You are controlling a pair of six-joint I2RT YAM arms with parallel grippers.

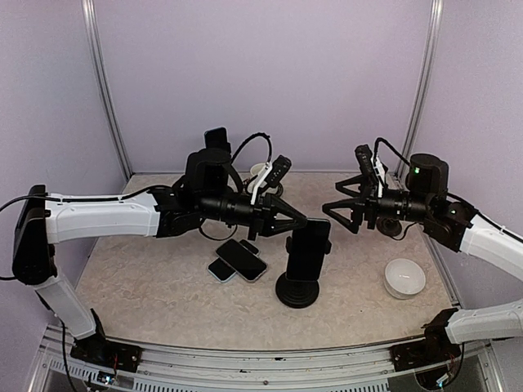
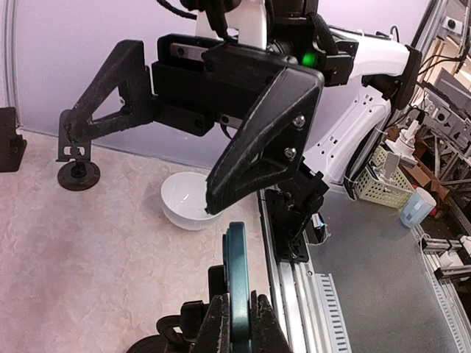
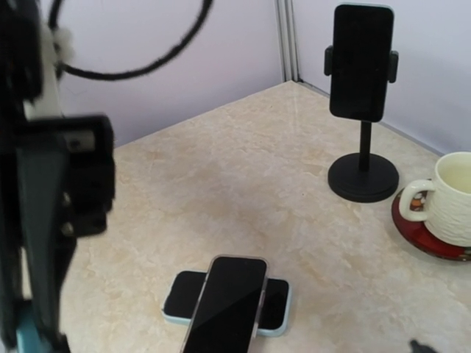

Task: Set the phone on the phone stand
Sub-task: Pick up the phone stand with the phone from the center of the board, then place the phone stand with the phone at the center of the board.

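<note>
A dark phone in a teal case [image 1: 309,247] stands upright against the clamp of the black phone stand [image 1: 297,291] at the table's middle. My left gripper [image 1: 298,222] is shut on it from the left. In the left wrist view the phone's teal edge [image 2: 237,276] rises between my left gripper's [image 2: 240,327] two fingers, with the stand's clamp [image 2: 184,320] just beside it. My right gripper [image 1: 331,209] hovers to the right of the phone, open and holding nothing; its spread black fingers [image 2: 261,140] fill the left wrist view.
Two loose phones [image 1: 241,260] lie crossed left of the stand, also in the right wrist view as phones [image 3: 228,301]. A white bowl [image 1: 404,278] sits front right. At the back stand a second stand with a phone [image 3: 360,62] and a mug [image 3: 456,198] on a red saucer.
</note>
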